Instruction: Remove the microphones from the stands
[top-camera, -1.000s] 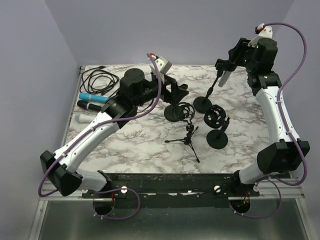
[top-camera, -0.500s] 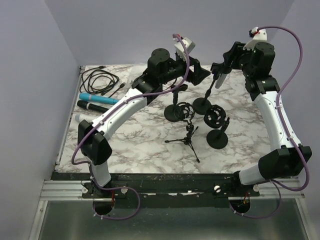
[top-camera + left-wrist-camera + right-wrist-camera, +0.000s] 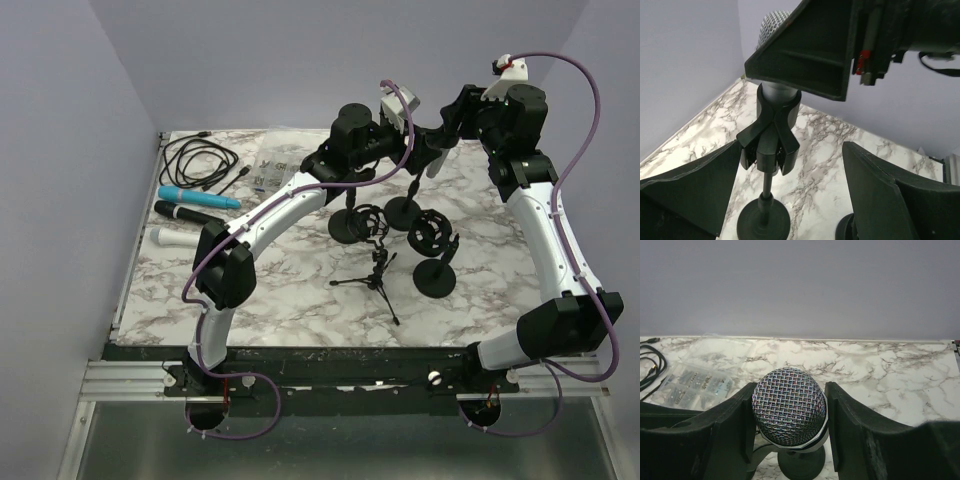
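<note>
- Back of the marble table (image 3: 900,365): the microphone (image 3: 789,407) sits upright in its stand (image 3: 765,197), its body seated in the forked clip (image 3: 769,135). I judge the removal not yet made.
- The right gripper (image 3: 789,416) brackets the mesh head. One finger lies along each side of it, and both pads look pressed to the grille. I read that as a grip on the head, though a hairline gap on the left side cannot be ruled out.
- The left gripper (image 3: 790,197) is spread wide and carries nothing. Its two fingers stand well apart on either side of the stand's post, below the clip, and touch neither post nor clip.
- From overhead, both wrists crowd the same spot at the rear of the table, above the stand's round base (image 3: 763,225).
- Done, by my judgement: both arms are in position and the head of the microphone is taken.
- Left to do, by my judgement: close the left fingers on the post or clip to steady it, draw the microphone up out of the fork, and carry it clear.
- Elsewhere on the table, three more stands (image 3: 433,262) and a row of handheld microphones (image 3: 195,196) on the left sit apart from the work.
</note>
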Motion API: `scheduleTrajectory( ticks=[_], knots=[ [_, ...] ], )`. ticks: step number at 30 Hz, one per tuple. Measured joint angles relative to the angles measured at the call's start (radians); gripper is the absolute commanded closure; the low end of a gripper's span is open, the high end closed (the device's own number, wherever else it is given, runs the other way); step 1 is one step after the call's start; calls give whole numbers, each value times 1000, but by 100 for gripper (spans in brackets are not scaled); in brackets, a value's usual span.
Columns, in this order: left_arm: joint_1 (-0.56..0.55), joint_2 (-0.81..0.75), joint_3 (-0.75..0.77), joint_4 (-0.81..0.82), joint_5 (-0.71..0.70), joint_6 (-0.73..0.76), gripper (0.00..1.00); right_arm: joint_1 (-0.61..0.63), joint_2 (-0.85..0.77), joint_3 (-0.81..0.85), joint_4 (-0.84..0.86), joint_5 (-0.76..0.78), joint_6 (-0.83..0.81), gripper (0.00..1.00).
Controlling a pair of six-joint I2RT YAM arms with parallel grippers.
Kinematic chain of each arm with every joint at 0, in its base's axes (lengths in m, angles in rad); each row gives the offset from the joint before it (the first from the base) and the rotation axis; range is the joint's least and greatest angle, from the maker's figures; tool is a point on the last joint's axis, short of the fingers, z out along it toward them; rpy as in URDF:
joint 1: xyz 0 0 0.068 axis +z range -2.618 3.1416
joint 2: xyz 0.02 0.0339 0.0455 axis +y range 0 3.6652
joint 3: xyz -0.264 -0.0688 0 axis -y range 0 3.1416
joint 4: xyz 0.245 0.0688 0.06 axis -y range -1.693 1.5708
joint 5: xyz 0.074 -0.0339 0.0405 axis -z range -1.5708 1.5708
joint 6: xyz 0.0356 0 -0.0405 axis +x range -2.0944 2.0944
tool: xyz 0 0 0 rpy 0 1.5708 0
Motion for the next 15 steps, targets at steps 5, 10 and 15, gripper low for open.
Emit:
scheduleTrajectory(
  ticks=[5,10,15],
  knots=[
    [0,52,40,0,0,15,16,2,0,0,0,-2,-2,99],
    [2,77,47,0,0,20,21,4,0,0,0,-3,-6,99],
    [2,97,66,-2,-1,30,22,4,0,1,-2,-3,-6,99]
  ],
)
